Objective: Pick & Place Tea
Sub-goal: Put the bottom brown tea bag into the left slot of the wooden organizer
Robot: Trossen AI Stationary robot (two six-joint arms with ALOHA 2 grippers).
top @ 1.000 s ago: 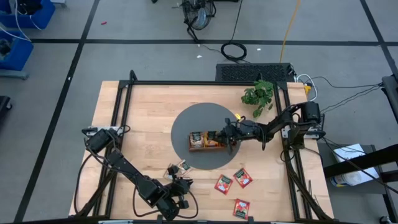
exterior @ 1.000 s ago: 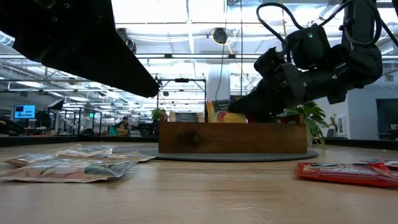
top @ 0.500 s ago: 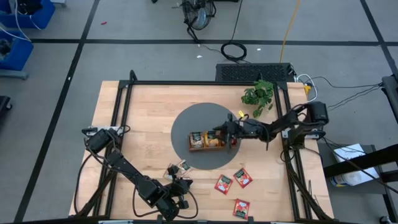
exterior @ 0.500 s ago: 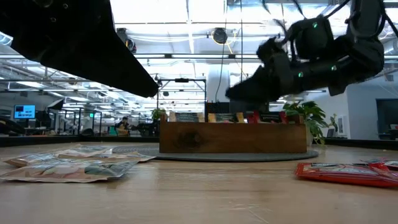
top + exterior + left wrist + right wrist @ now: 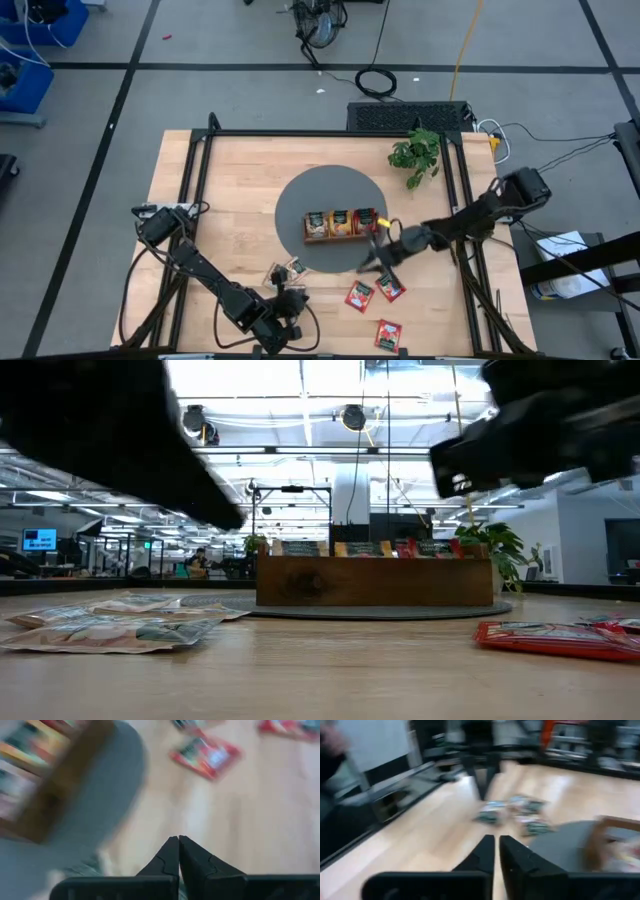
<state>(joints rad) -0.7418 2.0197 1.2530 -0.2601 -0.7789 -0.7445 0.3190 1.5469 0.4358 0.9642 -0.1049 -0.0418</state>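
A long wooden tray (image 5: 340, 237) stands on a round grey mat (image 5: 300, 200). Tea sachets stand upright in it: tan (image 5: 316, 222), orange (image 5: 340, 220) and red (image 5: 364, 218). Loose tan sachets (image 5: 285, 271) lie flat on the table near the mat's near-left rim. Three red sachets (image 5: 359, 294), (image 5: 390, 286), (image 5: 388, 334) lie flat at the near right. My right gripper (image 5: 372, 258) hovers over the mat's near-right rim, above the red sachets, shut and holding nothing (image 5: 495, 839). My left gripper (image 5: 290, 300) sits just near of the tan sachets, shut (image 5: 178, 839) with nothing between its fingers.
A small potted plant (image 5: 415, 152) stands at the far right of the table. A black frame (image 5: 200, 170) runs along the table's edges. Bare wood lies left of the mat and between the tan and red sachets.
My right gripper has left the tray, risen a little and swung toward the table's near edge, and it now hovers over the mat's near-right rim. The tray's right compartment, covered by the gripper before, now shows a red sachet standing in it.
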